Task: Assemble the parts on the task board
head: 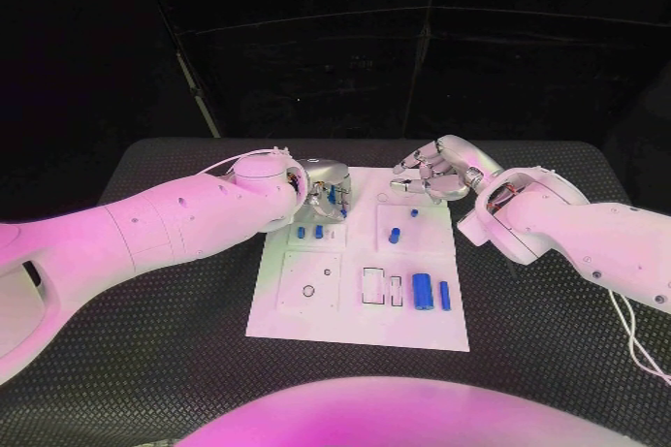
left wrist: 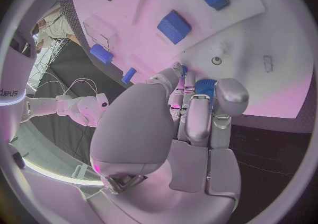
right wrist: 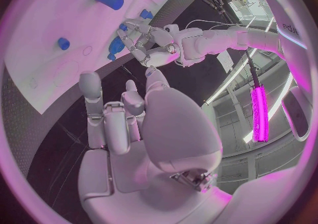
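The white task board lies mid-table. My left hand hovers over its far left corner and pinches a small blue part at its curled fingertips; the right wrist view shows that left hand with the blue part too. Just below it two small blue parts sit side by side. My right hand hangs over the board's far right corner, fingers loosely bent with nothing in them. A tiny blue part and a short one lie near it.
A wide blue block and a slim blue bar lie at the board's near right, beside empty rectangular slots. A small ring marks the near left. Black ribbed mat surrounds the board.
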`<state>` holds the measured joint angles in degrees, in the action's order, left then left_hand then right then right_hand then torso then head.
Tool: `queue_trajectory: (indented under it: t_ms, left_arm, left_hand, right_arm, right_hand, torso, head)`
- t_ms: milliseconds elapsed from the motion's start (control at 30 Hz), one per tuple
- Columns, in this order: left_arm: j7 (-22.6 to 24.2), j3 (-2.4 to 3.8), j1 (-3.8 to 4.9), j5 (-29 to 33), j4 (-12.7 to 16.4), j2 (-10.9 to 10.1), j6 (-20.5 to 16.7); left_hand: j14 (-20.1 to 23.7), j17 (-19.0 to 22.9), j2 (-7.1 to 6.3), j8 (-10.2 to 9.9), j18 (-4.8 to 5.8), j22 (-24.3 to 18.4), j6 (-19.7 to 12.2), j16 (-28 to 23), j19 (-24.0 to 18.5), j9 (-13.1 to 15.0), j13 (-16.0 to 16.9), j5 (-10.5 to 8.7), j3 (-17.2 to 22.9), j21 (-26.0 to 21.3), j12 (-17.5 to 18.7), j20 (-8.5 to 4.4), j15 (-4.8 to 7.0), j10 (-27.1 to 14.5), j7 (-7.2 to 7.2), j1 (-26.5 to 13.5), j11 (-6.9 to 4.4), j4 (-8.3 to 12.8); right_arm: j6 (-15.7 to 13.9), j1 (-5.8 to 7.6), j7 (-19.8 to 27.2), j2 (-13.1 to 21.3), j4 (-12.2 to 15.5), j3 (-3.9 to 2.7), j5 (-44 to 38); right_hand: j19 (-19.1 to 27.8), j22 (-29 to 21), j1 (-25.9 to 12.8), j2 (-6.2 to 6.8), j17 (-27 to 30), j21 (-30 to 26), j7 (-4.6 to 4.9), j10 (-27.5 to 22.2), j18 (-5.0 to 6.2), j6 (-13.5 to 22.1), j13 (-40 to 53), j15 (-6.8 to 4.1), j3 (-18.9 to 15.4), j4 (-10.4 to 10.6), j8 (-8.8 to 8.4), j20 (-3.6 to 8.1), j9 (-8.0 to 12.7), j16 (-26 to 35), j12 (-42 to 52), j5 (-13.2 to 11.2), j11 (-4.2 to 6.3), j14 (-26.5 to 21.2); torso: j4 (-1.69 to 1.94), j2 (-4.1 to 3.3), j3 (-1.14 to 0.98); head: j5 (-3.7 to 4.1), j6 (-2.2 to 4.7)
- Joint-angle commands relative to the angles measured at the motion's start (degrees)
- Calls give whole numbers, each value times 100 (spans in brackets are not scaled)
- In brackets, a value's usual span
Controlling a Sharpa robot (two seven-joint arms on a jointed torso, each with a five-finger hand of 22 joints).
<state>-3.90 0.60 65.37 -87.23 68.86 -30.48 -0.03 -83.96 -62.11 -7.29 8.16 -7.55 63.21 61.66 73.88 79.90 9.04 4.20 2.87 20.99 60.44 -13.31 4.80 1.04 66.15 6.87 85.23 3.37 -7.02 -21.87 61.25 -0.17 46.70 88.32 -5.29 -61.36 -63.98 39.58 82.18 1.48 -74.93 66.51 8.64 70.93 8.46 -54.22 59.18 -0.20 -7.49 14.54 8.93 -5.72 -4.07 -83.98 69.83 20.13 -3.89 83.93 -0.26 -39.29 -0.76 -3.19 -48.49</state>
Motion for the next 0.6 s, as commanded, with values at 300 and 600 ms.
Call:
queue_trajectory:
  t_ms: [300,600]
  left_arm:
    - [206,-24,-53,31,213,-173,-616]
    - [272,44,-57,239,476,-391,-859]
  left_hand:
    - [-142,66,-61,-159,115,116,71,56,6,-88,-41,3,367,95,278,-3,-4,96,69,-27,48,82]
    - [-139,84,-86,-186,117,140,93,65,6,-105,-40,3,447,110,336,4,-12,121,84,-69,58,94]
  right_arm:
    - [-2,8,56,-9,7,-3,-12]
    - [-1,8,70,-15,-4,-3,-12]
  right_hand:
    - [34,-6,0,-49,-167,-19,2,-20,45,27,10,-33,-36,1,13,-1,5,32,-15,35,17,323]
    - [33,-6,5,-54,-171,-20,1,-16,45,21,16,-33,-37,2,17,-1,3,30,-10,36,18,324]
  torso:
    - [8,7,2]
    - [9,3,3]
  head:
    - [-2,62]
    - [-51,102]
